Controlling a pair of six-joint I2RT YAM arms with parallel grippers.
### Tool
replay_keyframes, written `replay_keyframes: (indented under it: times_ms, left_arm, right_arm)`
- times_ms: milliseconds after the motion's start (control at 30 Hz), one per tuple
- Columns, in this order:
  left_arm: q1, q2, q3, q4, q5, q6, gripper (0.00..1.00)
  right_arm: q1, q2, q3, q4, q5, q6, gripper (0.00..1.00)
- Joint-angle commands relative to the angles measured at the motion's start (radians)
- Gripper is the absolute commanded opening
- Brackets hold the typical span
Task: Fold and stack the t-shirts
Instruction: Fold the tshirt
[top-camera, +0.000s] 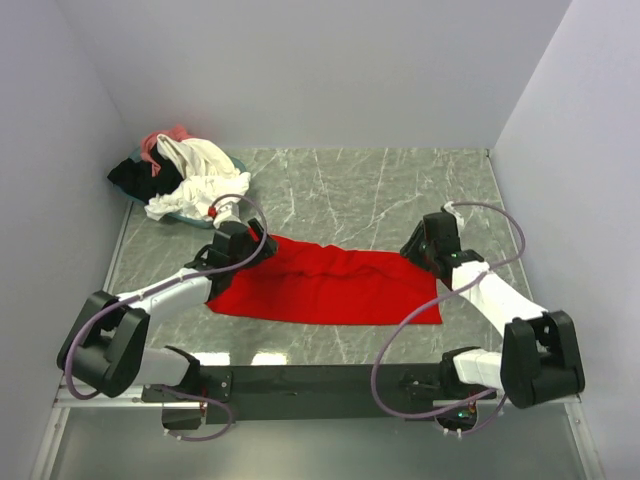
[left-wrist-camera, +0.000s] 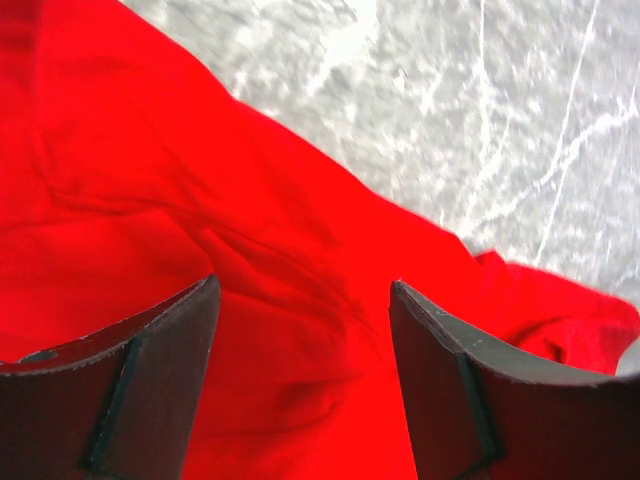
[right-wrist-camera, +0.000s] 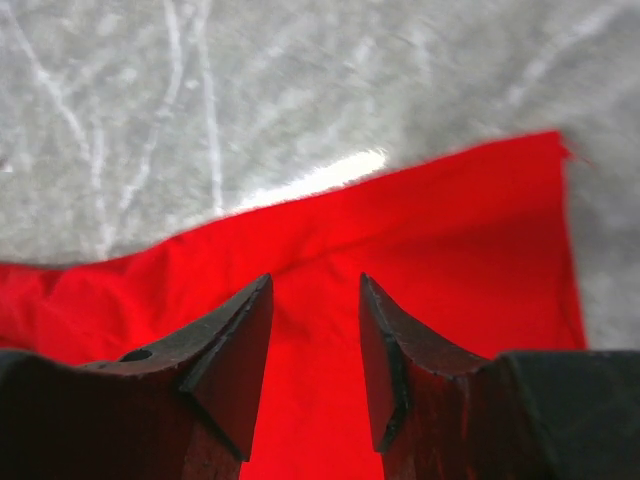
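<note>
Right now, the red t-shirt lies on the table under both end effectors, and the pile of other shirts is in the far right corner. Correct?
No: the pile of other shirts is in the far left corner, as the top external view shows. The red t-shirt does lie on the table under the left end effector and right end effector.

There are four t-shirts that I can count. One red t-shirt (top-camera: 330, 285) lies between the left tool (top-camera: 238, 243) and the right tool (top-camera: 428, 250). Three more sit in one heap behind the left tool: one white shirt (top-camera: 200, 175), one black shirt (top-camera: 128, 178) and one pink shirt (top-camera: 165, 138). One tray (top-camera: 239, 166) with a teal rim is under that heap. There are two tools, and each tool has two fingers. There is one counter (top-camera: 380, 190).
</note>
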Motion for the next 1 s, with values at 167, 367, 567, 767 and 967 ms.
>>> replay_keyframes:
  times_ms: [167,367,567,767,967]
  left_arm:
    - [-0.073,-0.018,0.072,-0.036,-0.023,0.029,0.74]
    - [-0.084,-0.031,0.066,-0.033,0.001,0.038,0.74]
    - [-0.084,-0.077,0.047,-0.049,-0.005,0.057,0.75]
    - [-0.084,-0.094,0.037,-0.056,-0.005,0.06,0.75]
    - [-0.084,-0.114,0.021,-0.059,-0.009,0.054,0.75]
  right_arm:
    - [-0.037,-0.099,-0.114,-0.143,0.134,0.004,0.49]
    - [-0.08,-0.124,-0.131,-0.2,0.15,0.017,0.5]
    - [-0.084,-0.096,-0.132,-0.191,0.146,0.029,0.5]
    - [-0.084,-0.076,-0.129,-0.186,0.14,0.031,0.5]
    - [-0.086,-0.052,-0.12,-0.188,0.129,0.024,0.45]
